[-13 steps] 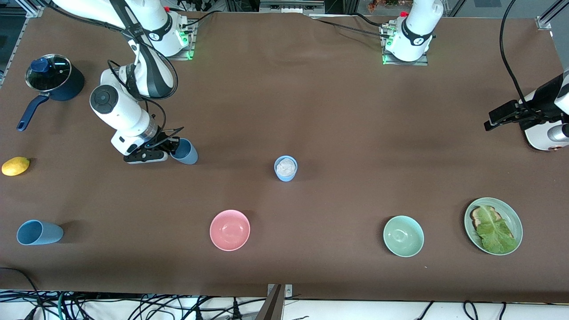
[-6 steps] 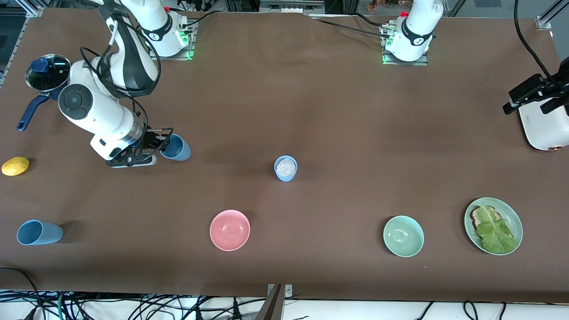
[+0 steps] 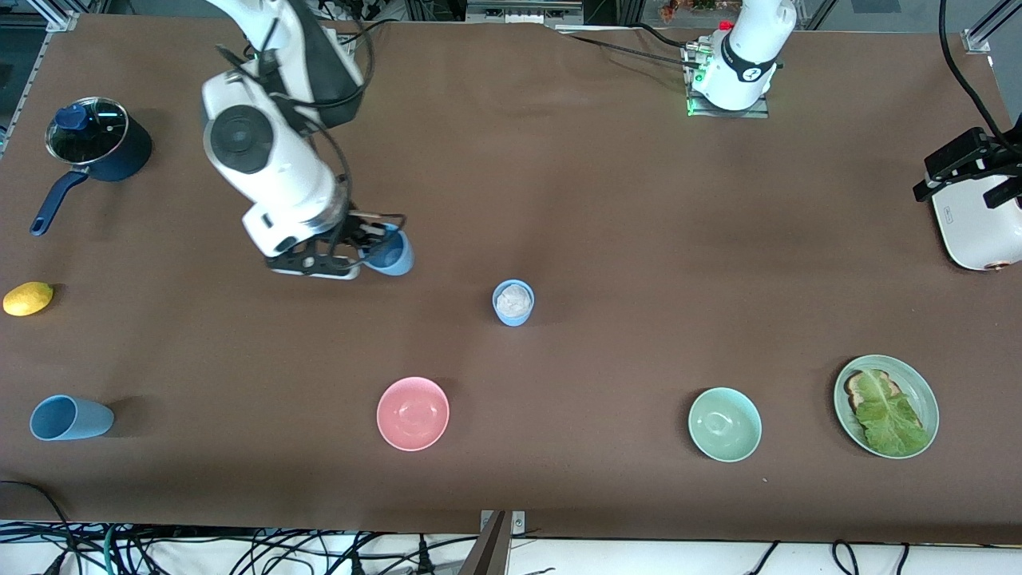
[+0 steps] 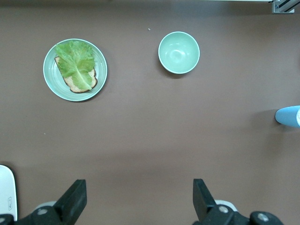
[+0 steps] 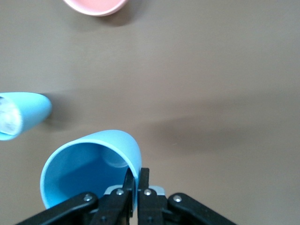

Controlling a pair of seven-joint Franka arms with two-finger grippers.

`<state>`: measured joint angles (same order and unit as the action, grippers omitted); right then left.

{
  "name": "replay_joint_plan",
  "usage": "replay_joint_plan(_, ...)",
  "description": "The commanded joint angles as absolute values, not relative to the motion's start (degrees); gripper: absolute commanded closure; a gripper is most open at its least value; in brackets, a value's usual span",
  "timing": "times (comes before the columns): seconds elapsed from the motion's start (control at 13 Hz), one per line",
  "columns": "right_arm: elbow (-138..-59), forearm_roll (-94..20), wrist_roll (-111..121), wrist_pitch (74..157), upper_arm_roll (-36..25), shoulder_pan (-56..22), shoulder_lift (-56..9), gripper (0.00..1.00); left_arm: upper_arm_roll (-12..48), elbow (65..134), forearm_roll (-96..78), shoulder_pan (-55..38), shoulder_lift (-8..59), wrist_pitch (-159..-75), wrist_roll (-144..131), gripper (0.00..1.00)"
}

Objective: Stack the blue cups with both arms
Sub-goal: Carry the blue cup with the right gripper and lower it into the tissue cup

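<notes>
Carrying a blue cup (image 3: 391, 254) by its rim, right gripper (image 3: 363, 247) jaws clenched, over the table (image 3: 639, 239) toward the standing light-blue cup (image 3: 512, 303). Left gripper (image 4: 138, 199) released, waiting aloft. Next: aligning, lowering.

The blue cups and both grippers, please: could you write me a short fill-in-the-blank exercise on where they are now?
1. The right gripper is shut on the rim of a blue ____.
2. The upright blue cup at mid-table holds something ____ in colour.
3. Another blue cup lies on its ____ near the lemon.
4. The left gripper is ____, over bare table.

Missing words: cup; white; side; open
</notes>
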<state>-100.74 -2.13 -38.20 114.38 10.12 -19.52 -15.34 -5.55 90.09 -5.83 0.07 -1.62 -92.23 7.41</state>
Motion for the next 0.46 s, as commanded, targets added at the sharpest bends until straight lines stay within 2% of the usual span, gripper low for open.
replay_joint_plan(0.0, -91.34, -2.72, -48.04, 113.47, 9.76, -24.24, -22.74, 1.00, -5.18, 90.18, -4.83, 0.09, -2.72, -90.80, 8.79, 0.00)
replay_joint_plan(0.23, -81.59, -2.20, -57.45, 113.55, 9.58, -29.52, -29.78, 1.00, -5.27, 89.48, -4.83, -0.44, -2.64, -89.56, 7.48, 0.00)
replay_joint_plan(0.38, -77.80, -2.29, -59.49, 113.82, 9.58, -30.58, -32.42, 1.00, -5.36, 89.38, -4.83, -0.44, -2.55, -89.30, 7.30, 0.00)
